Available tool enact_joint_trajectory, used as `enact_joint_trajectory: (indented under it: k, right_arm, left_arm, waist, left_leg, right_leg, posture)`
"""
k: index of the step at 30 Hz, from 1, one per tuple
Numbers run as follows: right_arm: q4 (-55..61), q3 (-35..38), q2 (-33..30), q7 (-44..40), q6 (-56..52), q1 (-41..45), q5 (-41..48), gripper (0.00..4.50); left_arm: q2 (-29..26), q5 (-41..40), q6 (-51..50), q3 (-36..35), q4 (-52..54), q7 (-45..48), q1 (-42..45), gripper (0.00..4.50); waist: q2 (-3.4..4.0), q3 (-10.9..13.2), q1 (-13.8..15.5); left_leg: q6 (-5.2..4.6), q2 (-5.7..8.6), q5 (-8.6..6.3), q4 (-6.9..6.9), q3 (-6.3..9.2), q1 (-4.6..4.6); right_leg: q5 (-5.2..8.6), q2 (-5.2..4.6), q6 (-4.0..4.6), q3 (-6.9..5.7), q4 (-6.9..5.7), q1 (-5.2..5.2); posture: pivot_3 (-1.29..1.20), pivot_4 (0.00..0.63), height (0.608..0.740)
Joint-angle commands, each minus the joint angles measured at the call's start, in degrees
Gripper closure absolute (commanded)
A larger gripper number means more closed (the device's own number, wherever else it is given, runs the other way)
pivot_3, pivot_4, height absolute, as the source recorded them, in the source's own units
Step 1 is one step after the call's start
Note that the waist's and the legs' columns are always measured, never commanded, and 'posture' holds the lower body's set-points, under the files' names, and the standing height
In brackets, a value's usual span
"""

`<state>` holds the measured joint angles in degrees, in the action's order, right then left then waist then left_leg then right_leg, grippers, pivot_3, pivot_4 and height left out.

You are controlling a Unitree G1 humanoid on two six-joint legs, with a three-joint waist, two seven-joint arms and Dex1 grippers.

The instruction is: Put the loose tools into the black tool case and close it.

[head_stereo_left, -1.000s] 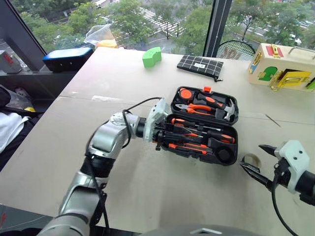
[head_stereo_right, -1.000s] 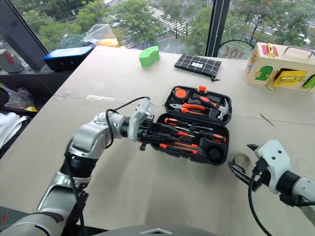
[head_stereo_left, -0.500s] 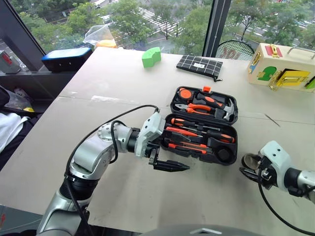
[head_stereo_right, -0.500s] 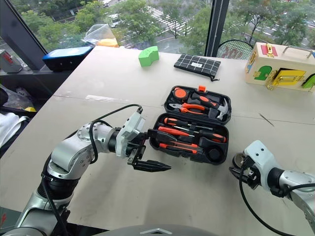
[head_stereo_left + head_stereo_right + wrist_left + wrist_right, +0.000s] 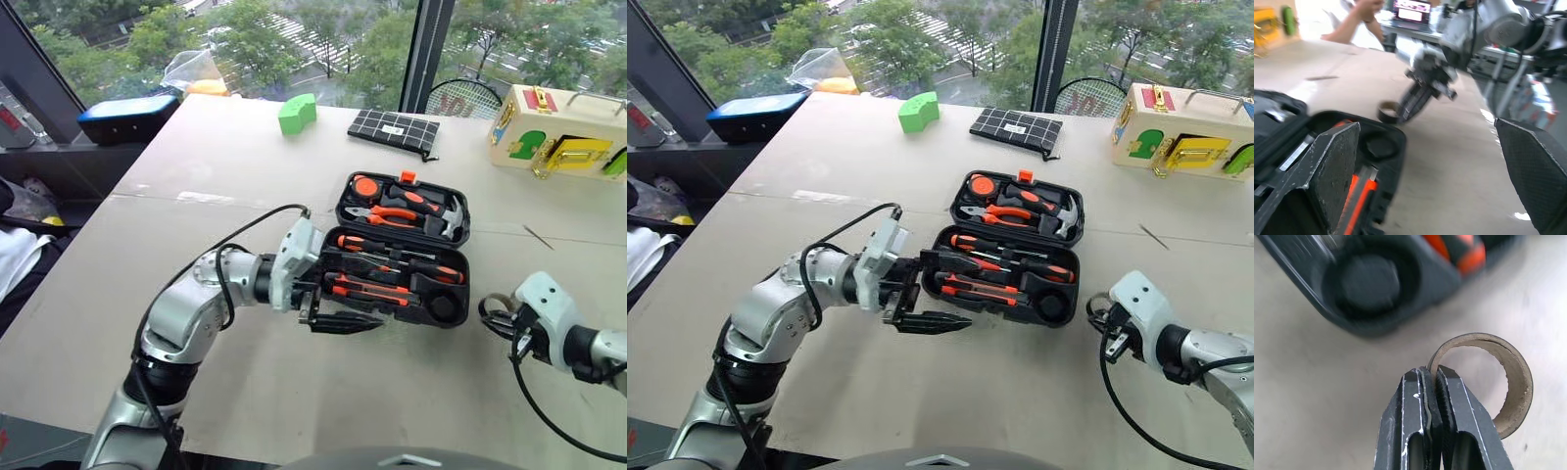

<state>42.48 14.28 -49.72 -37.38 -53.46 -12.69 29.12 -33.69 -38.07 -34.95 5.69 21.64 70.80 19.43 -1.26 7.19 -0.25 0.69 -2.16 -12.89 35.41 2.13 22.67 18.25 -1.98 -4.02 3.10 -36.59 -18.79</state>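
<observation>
Though half-hidden behind right gripper [image 5: 1431, 382], pinched tape roll [image 5: 1508, 377] shows; left gripper [image 5: 933, 292] agape.

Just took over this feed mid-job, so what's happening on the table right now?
The right gripper has shut on the wall of the small tape roll, which sits on the table just beside the open black tool case. The left gripper is open at the case's near left edge, holding nothing. The screwdrivers lie in the case's tray, and its round slot is empty. The lid is up.
</observation>
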Motion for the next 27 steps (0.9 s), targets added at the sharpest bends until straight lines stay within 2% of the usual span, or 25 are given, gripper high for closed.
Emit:
enact_joint_trajectory:
  k: [1,3,6,10,15,25,26,27]
  right_arm:
    - [4.14,-1.23,-0.81,-0.04,-3.14,8.98,4.56,4.44]
    - [3.80,-5.83,-1.06,0.08,-4.84,14.31,4.79,4.44]
    - [2.17,-13.11,-1.22,-0.17,-6.42,20.41,3.82,4.44]
    - [-0.86,-19.76,-1.68,-0.17,-7.37,24.09,1.81,4.44]
    - [-2.42,-22.72,-4.36,-1.18,-10.14,23.32,1.69,4.44]
    - [-4.74,-25.49,-5.68,-2.40,-10.45,21.34,1.42,4.44]
    - [-5.31,-25.84,-5.99,-2.63,-9.91,21.10,0.91,3.91]
    - [-5.56,-25.86,-6.20,-2.82,-9.70,20.90,0.72,3.63]
  left_arm:
    - [-3.70,-3.74,0.53,-4.32,0.47,4.29,-1.74,0.00]
    - [-5.71,-3.81,1.38,-5.14,0.70,5.64,-3.43,0.00]
    - [-7.63,-5.09,1.01,-6.46,1.69,5.80,-4.87,0.00]
    - [-9.77,-6.68,0.12,-8.33,4.15,5.00,-6.72,0.00]
    - [-13.16,-13.75,-5.08,-14.08,12.10,-1.03,-9.97,0.00]
    - [-12.98,-11.41,-2.32,-12.80,7.55,-1.44,-10.90,0.00]
    - [-12.98,-10.94,-1.73,-12.68,6.68,-1.10,-10.85,0.00]
    - [-13.05,-10.54,-1.15,-12.64,6.00,-0.75,-10.95,0.00]
  waist:
    - [0.05,0.05,-0.43]
    - [0.07,0.07,-0.93]
    - [-0.05,0.16,-0.16]
    - [-0.06,0.21,0.30]
    - [-0.10,0.30,0.07]
    - [-0.23,0.21,0.03]
    - [-0.27,0.18,0.03]
    - [-0.27,0.18,0.06]
  left_leg:
    - [0.00,0.00,0.00,0.00,-0.01,0.00]
    - [0.00,-0.02,0.00,-0.02,-0.08,-0.05]
    - [0.00,-0.01,0.00,-0.10,0.05,-0.02]
    - [0.00,0.01,0.00,-0.10,0.11,0.12]
    - [0.00,-0.05,0.00,-0.11,0.09,0.12]
    - [0.00,0.02,0.00,-0.12,0.06,0.04]
    - [0.00,0.02,0.00,-0.12,0.07,0.04]
    - [0.00,0.02,0.00,-0.13,0.07,0.03]
  right_leg:
    - [0.00,0.00,0.00,0.01,0.00,0.00]
    - [0.00,-0.02,0.00,0.07,0.01,0.00]
    - [0.01,-0.03,0.03,-0.06,0.06,0.00]
    - [0.00,-0.14,0.02,-0.13,0.20,-0.01]
    - [0.00,-0.24,0.01,-0.10,0.21,-0.01]
    - [0.00,-0.22,0.02,-0.11,0.18,0.00]
    - [0.00,-0.20,0.02,-0.12,0.18,0.00]
    - [0.01,-0.18,0.03,-0.12,0.18,0.00]
  posture:
    - [0.00,0.150,0.740]
    - [0.00,0.150,0.740]
    - [0.00,0.150,0.740]
    - [0.00,0.150,0.740]
    - [0.00,0.150,0.740]
    - [0.00,0.150,0.740]
    - [0.00,0.150,0.740]
    - [0.00,0.150,0.740]
